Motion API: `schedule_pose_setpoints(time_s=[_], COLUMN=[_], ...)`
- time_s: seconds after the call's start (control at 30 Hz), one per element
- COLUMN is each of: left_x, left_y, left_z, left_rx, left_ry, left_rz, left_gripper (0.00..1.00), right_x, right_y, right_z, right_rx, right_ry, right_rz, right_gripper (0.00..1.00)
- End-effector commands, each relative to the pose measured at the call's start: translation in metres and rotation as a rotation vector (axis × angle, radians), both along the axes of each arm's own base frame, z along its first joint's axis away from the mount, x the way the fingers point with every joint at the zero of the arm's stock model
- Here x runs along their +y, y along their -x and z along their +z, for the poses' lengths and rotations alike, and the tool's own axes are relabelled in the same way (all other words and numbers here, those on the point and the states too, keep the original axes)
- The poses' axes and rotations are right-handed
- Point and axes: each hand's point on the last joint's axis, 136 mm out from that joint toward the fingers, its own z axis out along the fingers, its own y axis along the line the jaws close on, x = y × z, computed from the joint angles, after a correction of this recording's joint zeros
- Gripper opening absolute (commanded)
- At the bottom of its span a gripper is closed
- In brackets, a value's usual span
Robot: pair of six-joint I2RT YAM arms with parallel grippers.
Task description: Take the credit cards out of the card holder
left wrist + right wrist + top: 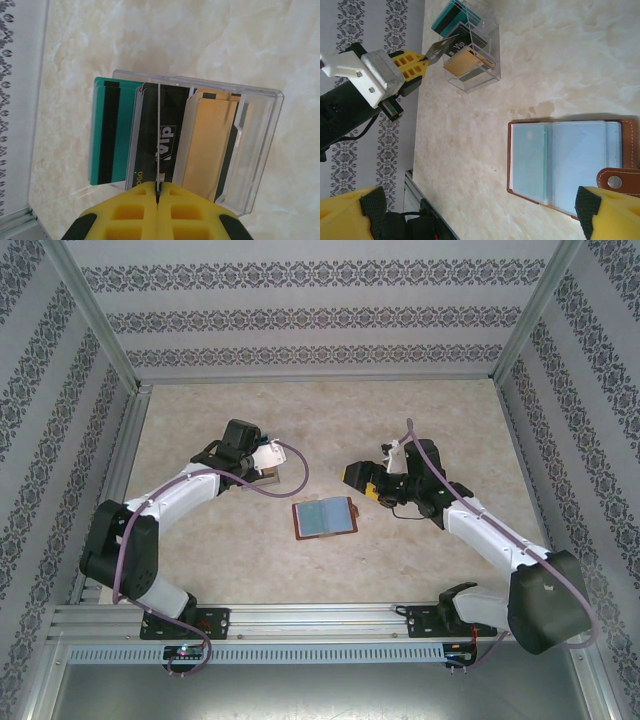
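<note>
From above, the card holder (325,517) lies open (blue-grey sleeves up, brown rim) on the marbled beige table (250,570), between the left gripper (262,468) and the right gripper (362,483); patterned walls (300,310) enclose it

Left wrist: jaws clamped on a card (158,125) seen edge-on, above teal, black and tan credit cards (112,135) standing in a clear box (260,150)

Right wrist: jaws spread wide and empty, the holder just ahead of them

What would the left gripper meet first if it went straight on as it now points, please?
Likely the black cards in the clear box; the card in the left gripper would touch first, depth unclear.
</note>
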Motion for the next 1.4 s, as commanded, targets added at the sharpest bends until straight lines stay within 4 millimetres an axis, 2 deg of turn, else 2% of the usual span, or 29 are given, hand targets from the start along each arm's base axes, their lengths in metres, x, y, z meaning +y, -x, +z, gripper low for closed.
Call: schedule_pose_setpoints(time_s=[0.0,0.37,0.47,0.6,0.83,1.07,1.2,1.37], left_x=[0.001,0.007,0.01,0.015,0.023,0.039,0.031,0.016], left_y=[-0.005,-0.016,-0.02,-0.024,-0.037,-0.058,-0.053,-0.033], left_z=[-0.003,-0.02,-0.022,-0.018,-0.01,-0.002,0.004,0.011], left_rx=[-0.005,0.024,0.022,0.014,-0.02,-0.067,-0.019,0.057], left_ry=[0.028,0.015,0.015,0.021,0.025,0.023,0.1,0.198], left_rz=[-0.005,0.016,0.039,0.066,0.121,0.232,0.213,0.146], left_gripper=[0.0,0.04,0.1,0.22,0.33,0.32,0.35,0.48], right_x=[0.002,0.003,0.003,0.003,0.005,0.004,0.003,0.0], right_y=[-0.006,-0.01,-0.01,-0.009,-0.012,-0.01,-0.006,-0.003], right_z=[0.009,0.006,0.005,0.003,0.004,0.005,0.003,0.001], right_rx=[-0.031,-0.019,-0.018,-0.012,-0.009,-0.009,-0.006,-0.005], right_ry=[-0.009,-0.012,-0.012,-0.013,-0.021,-0.027,-0.025,-0.024], right_rz=[0.018,0.021,0.02,0.018,0.02,0.019,0.015,0.005], right_gripper=[0.98,0.98,0.98,0.98,0.98,0.98,0.98,0.98])
